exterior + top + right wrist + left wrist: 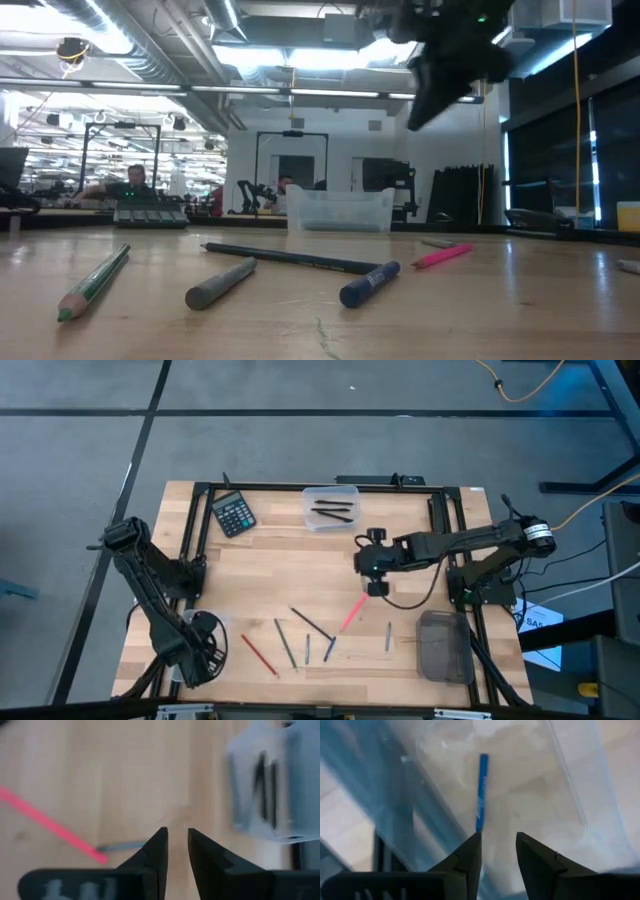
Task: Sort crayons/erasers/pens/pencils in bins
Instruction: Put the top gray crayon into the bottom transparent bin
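My left gripper [497,852] hangs over a clear bin [560,780] with its jaws parted and empty, so the blue stick [481,790] lies inside it, while my right gripper [377,574], slightly spread and empty, hovers over the bench [270,575] by the pink stick [352,612].

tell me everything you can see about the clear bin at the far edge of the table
The clear bin is a small rounded-rectangle tub of see-through whitish plastic, standing upright and open-topped on the wooden table, at the middle of its far edge. A few dark sticks lie flat inside it, roughly side by side. The black calculator lies apart to one side. In the low view its walls look frosted. Neither gripper touches it.
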Tool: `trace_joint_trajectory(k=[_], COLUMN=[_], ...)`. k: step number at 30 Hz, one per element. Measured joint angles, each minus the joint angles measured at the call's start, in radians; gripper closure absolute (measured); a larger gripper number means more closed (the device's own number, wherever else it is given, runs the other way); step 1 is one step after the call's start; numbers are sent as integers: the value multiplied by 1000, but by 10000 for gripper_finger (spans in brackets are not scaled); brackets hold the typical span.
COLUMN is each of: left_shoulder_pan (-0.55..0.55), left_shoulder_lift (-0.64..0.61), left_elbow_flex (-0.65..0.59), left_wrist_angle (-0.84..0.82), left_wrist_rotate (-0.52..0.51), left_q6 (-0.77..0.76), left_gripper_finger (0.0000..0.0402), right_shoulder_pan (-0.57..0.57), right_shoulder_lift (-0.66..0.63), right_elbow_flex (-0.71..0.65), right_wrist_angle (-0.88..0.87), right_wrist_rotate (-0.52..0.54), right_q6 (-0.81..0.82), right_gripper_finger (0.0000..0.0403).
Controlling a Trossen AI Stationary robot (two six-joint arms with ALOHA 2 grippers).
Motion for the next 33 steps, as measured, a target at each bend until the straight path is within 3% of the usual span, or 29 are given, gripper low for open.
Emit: trace_joint_trajectory(k=[2,5,8,12,14,19,23,27,30,33], left_shoulder_pan=[20,60,109,182,236,383,484,557,599,628], left_shoulder_lift=[0,-1,-2,-2,1,62,133,174,178,178], left_elbow_flex=[32,83,118,120,102,64,59,59,59,59], left_wrist_angle=[-38,-64,-59,19,123,441,579,608,606,601], left_wrist_rotate=[-13,-141,-282,-438,-479,-442,-374,-368,-387,-388], left_q6=[18,82,170,348,531,1185,1531,1693,1707,1755], left_gripper_finger=[289,289,289,289,289,289,289,289,289,289], right_shoulder_pan=[3,3,12,43,67,134,178,188,163,144], right_shoulder_lift=[-8,-4,5,9,9,9,21,62,92,122], right_elbow_flex=[0,0,0,0,0,0,0,0,0,0], right_wrist_angle=[-36,-32,-1,-31,-77,-66,90,186,135,17], right_wrist_rotate=[-102,-264,-312,-227,-182,-167,-165,-44,119,200], right_q6=[9,20,40,139,185,204,136,201,436,660], right_gripper_finger=[325,325,325,325,325,325,325,325,325,325])
